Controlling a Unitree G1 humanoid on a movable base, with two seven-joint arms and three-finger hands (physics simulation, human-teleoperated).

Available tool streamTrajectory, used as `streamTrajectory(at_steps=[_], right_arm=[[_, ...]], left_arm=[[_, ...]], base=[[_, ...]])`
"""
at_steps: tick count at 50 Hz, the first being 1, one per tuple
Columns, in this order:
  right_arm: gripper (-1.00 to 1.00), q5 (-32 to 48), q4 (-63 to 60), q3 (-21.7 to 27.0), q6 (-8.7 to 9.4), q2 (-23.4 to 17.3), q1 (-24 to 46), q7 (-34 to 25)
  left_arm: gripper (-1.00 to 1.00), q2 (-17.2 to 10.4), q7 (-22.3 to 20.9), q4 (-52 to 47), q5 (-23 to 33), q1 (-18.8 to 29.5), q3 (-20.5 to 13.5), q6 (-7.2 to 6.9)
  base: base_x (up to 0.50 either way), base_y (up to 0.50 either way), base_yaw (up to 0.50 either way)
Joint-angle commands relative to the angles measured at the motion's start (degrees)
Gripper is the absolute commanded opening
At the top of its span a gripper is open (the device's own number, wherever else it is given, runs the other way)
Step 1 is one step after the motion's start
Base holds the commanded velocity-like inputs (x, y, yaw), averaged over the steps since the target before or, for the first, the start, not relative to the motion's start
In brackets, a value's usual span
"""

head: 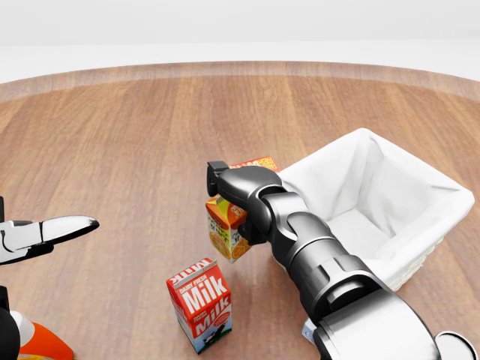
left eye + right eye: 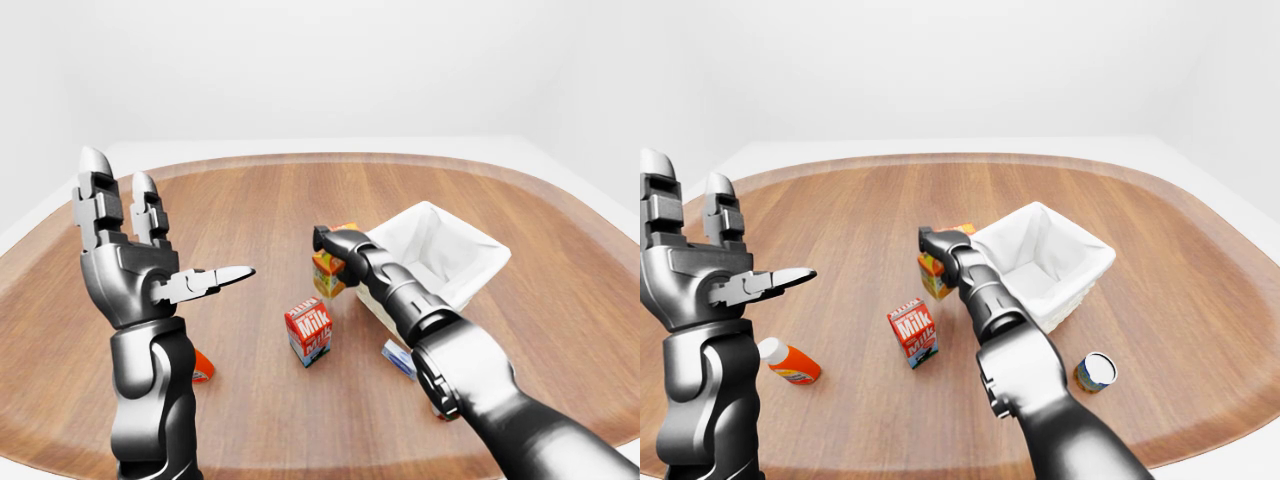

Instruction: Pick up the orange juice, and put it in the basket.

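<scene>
Orange and small, the juice (image 1: 226, 229) carton sits in the grip of the right hand (image 1: 234, 193), whose dark fingers wrap round its top and its right side. It is tilted, and its lower end appears clear of the table (image 1: 135, 142), though the head view does not settle that beyond doubt. In the head view the carton is just at 9 o'clock of the basket (image 1: 431, 225), close to its near corner but not inside it. The basket, lined in white cloth, stands on the table with nothing visible inside.

Behind the hand, at 12 o'clock from the juice, a red butter (image 1: 255, 163) box shows only its top edge. At 7 o'clock from the juice stands the milk (image 1: 200, 304) carton, upright and well apart from the hand.

The left hand (image 2: 135, 260) is raised high at the left of the left-eye view, fingers spread and thumb pointing right, holding nothing. Below it, in the right-eye view, a bottle (image 2: 790, 362) with a white cap lies on its side on the wood. A can (image 2: 1096, 371) stands at 5 o'clock of the basket in that same view, and a small blue-and-white packet (image 2: 397, 357) lies flat beside the right forearm in the left-eye view.
</scene>
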State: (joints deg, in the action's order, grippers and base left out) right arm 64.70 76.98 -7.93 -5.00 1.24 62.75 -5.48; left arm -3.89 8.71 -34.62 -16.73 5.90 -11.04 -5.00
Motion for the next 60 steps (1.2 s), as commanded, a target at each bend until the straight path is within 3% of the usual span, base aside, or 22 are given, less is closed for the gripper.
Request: streamTrajectory(at_steps=[1,60], right_arm=[[-1.0,4.1,-1.7,1.3,0.0,-0.6,2.0,-0.1],[-1.0,-1.6,-8.4,2.5,0.0,-5.1,10.7,-9.4]], left_arm=[[1.0,-0.1,-0.1,0.3,-0.1,0.1,-0.1,0.0],[1.0,-0.1,-0.1,0.5,0.0,0.1,0.0,0.0]], base=[[0.0,0.0,0.0],[0.0,0.0,0.0]])
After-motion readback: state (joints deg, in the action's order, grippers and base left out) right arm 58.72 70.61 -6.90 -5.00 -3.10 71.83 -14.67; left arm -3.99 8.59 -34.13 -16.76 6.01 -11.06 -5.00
